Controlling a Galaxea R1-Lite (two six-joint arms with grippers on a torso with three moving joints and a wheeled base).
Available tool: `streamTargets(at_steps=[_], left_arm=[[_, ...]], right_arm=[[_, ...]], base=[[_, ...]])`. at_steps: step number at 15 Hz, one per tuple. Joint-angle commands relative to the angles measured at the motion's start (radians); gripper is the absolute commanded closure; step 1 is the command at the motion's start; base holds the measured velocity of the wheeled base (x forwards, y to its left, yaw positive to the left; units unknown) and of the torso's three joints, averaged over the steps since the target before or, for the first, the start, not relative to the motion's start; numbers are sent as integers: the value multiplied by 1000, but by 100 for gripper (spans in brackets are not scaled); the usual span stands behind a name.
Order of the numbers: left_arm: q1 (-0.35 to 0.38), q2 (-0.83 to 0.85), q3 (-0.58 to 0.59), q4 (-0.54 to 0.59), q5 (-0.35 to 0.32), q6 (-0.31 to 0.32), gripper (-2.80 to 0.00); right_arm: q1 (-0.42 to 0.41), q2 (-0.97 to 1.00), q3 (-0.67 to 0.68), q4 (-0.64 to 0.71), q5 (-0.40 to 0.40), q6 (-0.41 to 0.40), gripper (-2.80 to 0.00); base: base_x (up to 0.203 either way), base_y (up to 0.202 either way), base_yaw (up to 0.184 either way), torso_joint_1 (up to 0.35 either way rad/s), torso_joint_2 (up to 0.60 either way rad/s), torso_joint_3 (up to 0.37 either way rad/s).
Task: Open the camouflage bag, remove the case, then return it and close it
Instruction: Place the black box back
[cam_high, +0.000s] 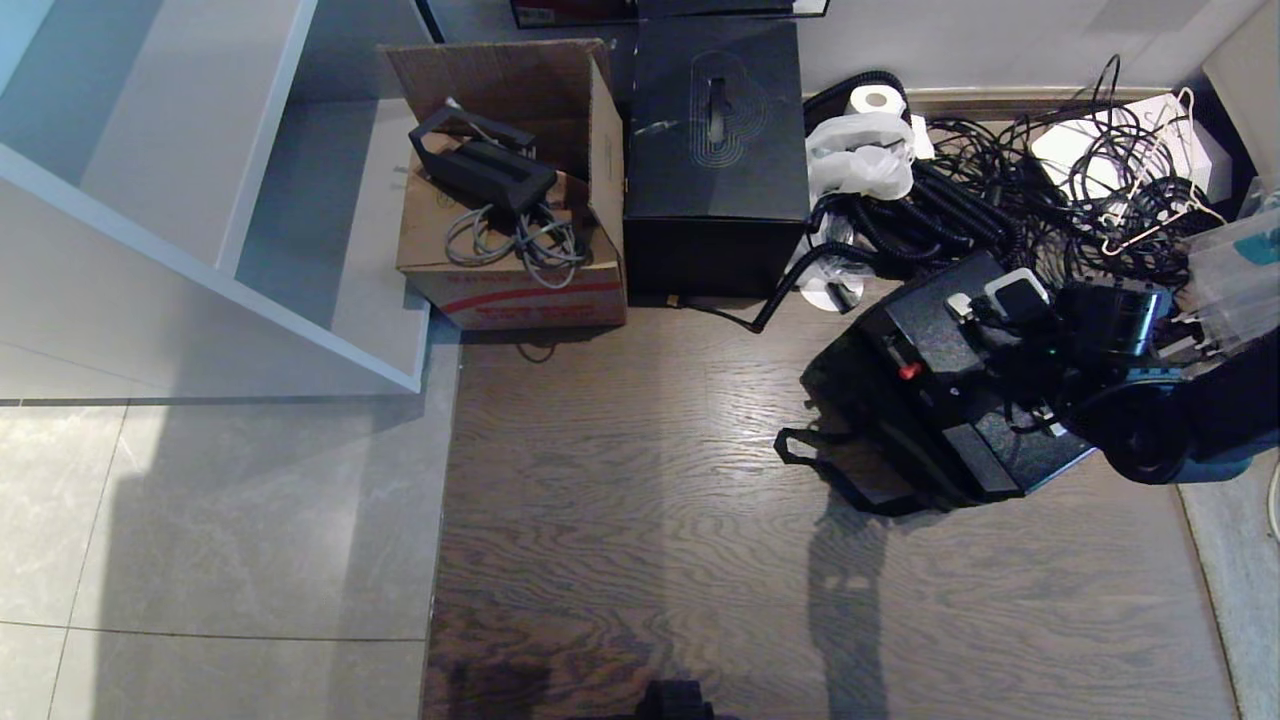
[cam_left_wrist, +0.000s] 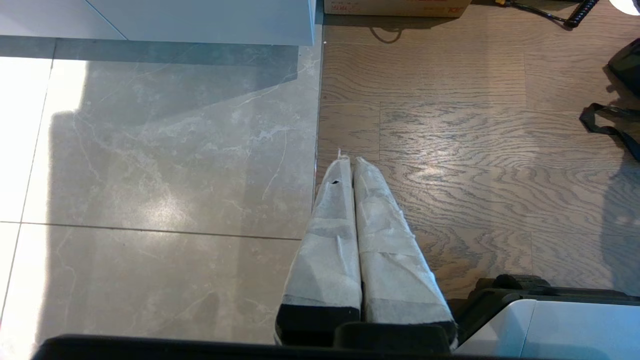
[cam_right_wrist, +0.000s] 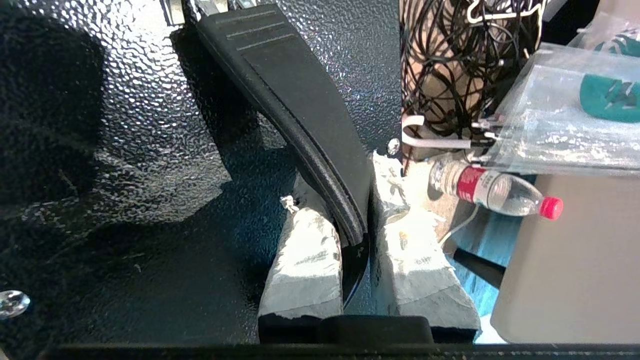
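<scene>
While the right gripper (cam_right_wrist: 352, 220) is pinching the case (cam_high: 960, 400) by its handle (cam_right_wrist: 295, 110), the stiff, seemingly heavy shell is likely wanting to swing

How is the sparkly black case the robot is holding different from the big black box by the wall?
The case is flat and speckled; the black box is a taller cube with smooth sides. The case hangs tilted by its handle in the right gripper; the box stands square on the floor. The case has a small red latch; the box has an oval line pattern on top. Both are black and hard-sided.
</scene>
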Motion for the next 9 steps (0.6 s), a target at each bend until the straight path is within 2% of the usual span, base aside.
streamTargets(at_steps=[1, 9], left_arm=[[0, 0, 0, 0, 0, -1, 0], [0, 0, 0, 0, 0, -1, 0]], right_arm=[[2, 52, -26, -9, -2, -4, 0], [0, 180, -138, -15, 37, -1, 0]], base=[[0, 0, 0, 0, 0, 0], [0, 0, 0, 0, 0, 0]])
